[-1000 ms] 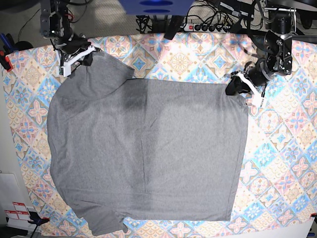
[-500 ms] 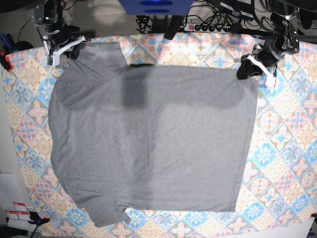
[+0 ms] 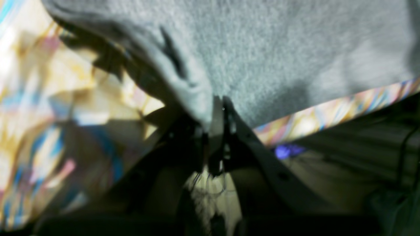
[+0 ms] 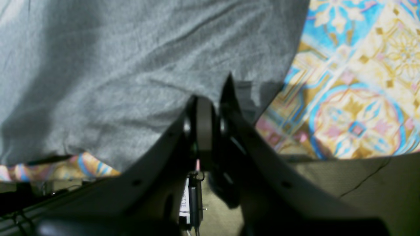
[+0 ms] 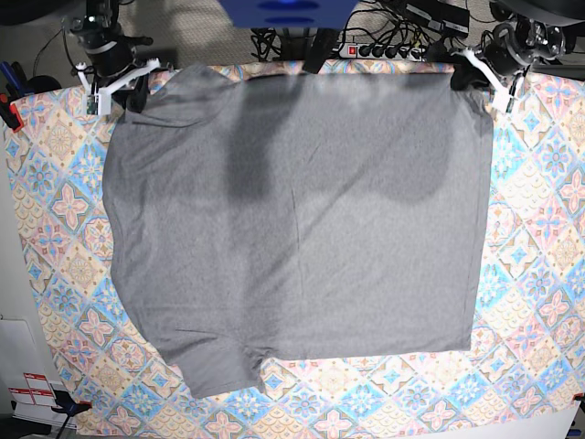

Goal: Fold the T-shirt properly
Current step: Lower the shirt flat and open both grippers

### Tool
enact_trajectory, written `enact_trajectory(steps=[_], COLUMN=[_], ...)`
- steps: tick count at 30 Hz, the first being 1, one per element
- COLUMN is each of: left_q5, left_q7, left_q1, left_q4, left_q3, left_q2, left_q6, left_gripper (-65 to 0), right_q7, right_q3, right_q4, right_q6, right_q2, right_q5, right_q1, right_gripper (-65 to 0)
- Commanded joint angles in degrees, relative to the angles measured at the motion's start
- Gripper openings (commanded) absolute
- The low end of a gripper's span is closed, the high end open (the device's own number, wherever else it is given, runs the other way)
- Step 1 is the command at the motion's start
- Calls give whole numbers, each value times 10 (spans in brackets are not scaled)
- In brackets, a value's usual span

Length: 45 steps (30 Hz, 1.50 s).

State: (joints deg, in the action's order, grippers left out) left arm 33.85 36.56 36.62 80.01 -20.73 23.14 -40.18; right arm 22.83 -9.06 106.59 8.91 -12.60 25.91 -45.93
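Note:
The grey T-shirt (image 5: 302, 229) lies spread flat across the patterned tablecloth (image 5: 535, 274), its far edge drawn up to the back of the table. My left gripper (image 5: 464, 75) is at the back right, shut on the shirt's far right corner. In the left wrist view its fingertips (image 3: 219, 109) pinch a fold of grey fabric (image 3: 279, 49). My right gripper (image 5: 137, 90) is at the back left, shut on the far left corner. The right wrist view shows that gripper (image 4: 213, 98) closed on the shirt's edge (image 4: 131, 65).
A power strip (image 5: 384, 50) and cables lie behind the table's back edge, beside a blue object (image 5: 288, 11). A red clamp (image 5: 9, 114) sits at the left edge. Bare tablecloth shows along the right side and the front.
Both grippers have moved toward the back of the table, dragging the shirt's far edge with them. The whole shirt has slid away and lies flatter.

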Motion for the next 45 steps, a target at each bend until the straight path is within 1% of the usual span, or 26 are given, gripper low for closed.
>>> enact_trajectory(steps=[1,5,8,13,17,21,24,26,27,30,32,34,36,37,41,45], left_q5=[0,2,4,1,0,-3,-31,-62,-80,-115,-135,-153,-173,-182,-218,-247], left_q7=[-2,-1,18,89,151,191,205,219,226,241,256,267,277,282,285,285], left_q1=[14,19,-1,-60,-103,-141,-169,-191,-201,-229,-247,-262,-274,-280,-291,-310], left_q4=[18,29,29,29,29,29,29,29,29,29,29,29,29,29,29,29], left_q3=[-12,-24,-24,-28,-66,-91,-96,-94,-94,-94,-93,-93,-93,-93,-69,-72], left_q2=[9,8,8,10,10,11,12,9,7,-8,-9,-14,-21,-22,-30,-44], left_q6=[2,2,2,2,2,2,2,2,2,2,2,2,2,2,2,2], left_gripper=[-650,-650,-650,-650,-649,-648,-647,-647,-647,-647,-647,-647,-646,-646,-647,-647], right_q7=[-20,-21,-22,-22,-22,-19,-18,-17,-9,44,71,85,107,124,186,226], right_q3=[-4,-4,-4,-4,-5,-4,-4,-4,-4,-4,-4,-12,-46,-62,-101,-115], right_q4=[11,11,11,26,41,44,44,44,44,45,45,45,45,45,45,45], right_q6=[-1,-1,-1,-1,-1,-1,-1,-1,-1,-1,-1,-7,-47,-61,-64,-64], right_q2=[-6,-6,-6,-6,-9,-10,-10,-11,-11,-9,-6,1,18,26,32,32], right_q5=[2,2,1,0,0,0,0,-5,-18,-67,-85,-85,-85,-85,-85,-85], right_q1=[-3,-1,0,14,19,40,60,73,80,108,129,146,163,175,216,255], right_gripper=[-642,-643,-643,-643,-641,-640,-640,-639,-639,-639,-639,-639,-639,-639,-641,-641])
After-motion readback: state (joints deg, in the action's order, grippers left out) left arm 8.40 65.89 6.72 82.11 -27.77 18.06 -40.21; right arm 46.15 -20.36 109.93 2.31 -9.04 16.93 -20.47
